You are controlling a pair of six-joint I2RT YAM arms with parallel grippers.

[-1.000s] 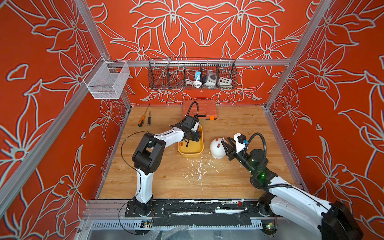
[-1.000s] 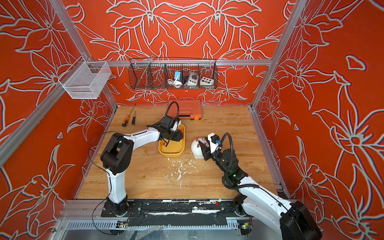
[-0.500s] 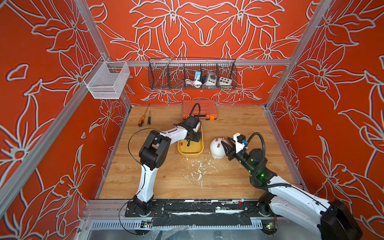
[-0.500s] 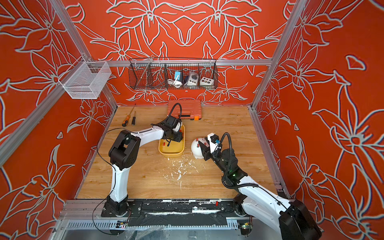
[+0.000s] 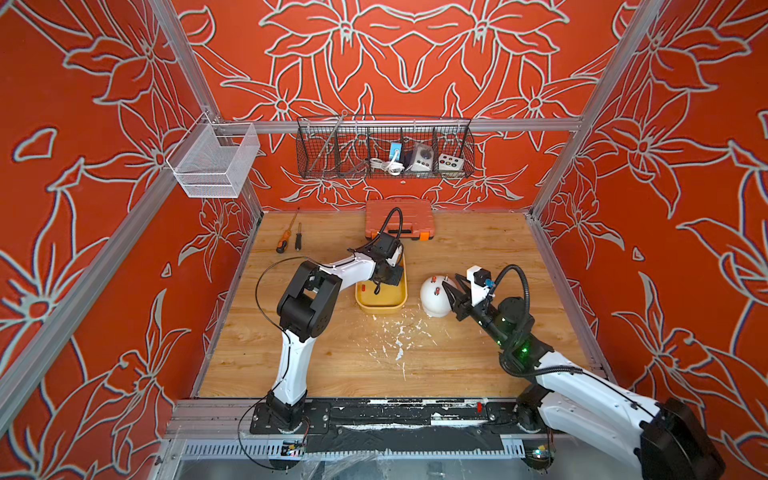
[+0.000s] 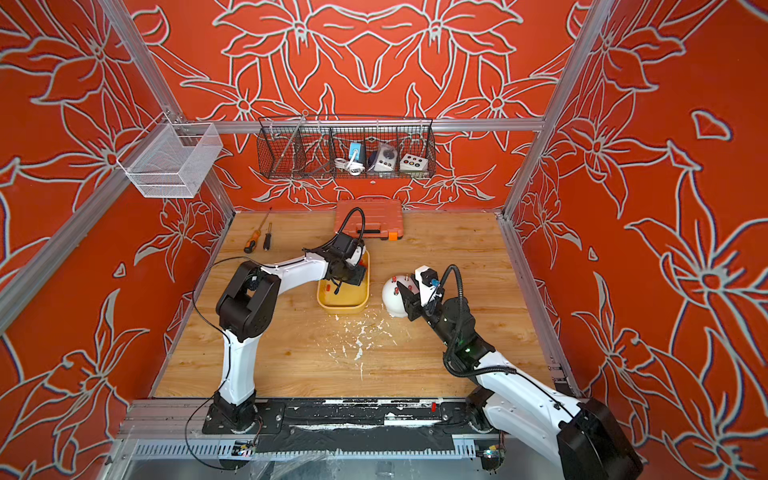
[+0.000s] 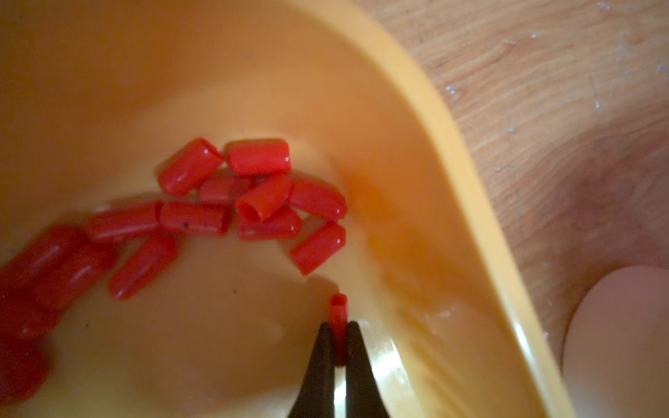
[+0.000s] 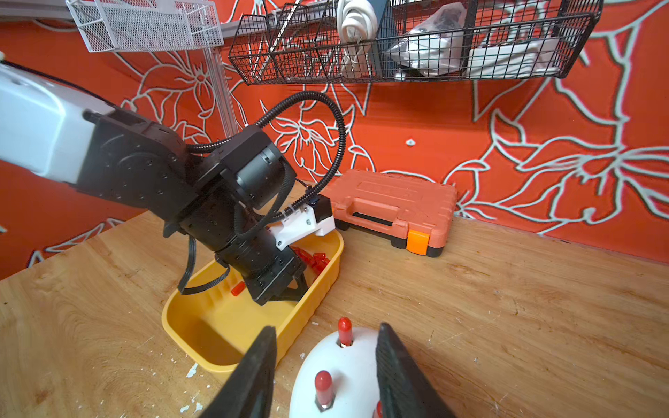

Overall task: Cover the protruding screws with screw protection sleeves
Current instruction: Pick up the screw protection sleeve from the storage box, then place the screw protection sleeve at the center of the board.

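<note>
At least two screws (image 8: 323,400) on the dome (image 8: 347,365), mid-table, wear red sleeves, and a third seems capped. The fourth is hidden. The left gripper (image 7: 339,325) pinches one sleeve (image 7: 339,307) by the tray (image 7: 452,144) wall, near the loose heap (image 7: 260,195). The right gripper (image 8: 326,327) stands spread astride the dome. Since a second ago the left jaws have closed and that elbow has shifted toward the tray.

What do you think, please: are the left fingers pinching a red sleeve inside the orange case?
Only the container is wrong: the left wrist view shows the left fingers pinching a red sleeve inside the yellow tray.
</note>
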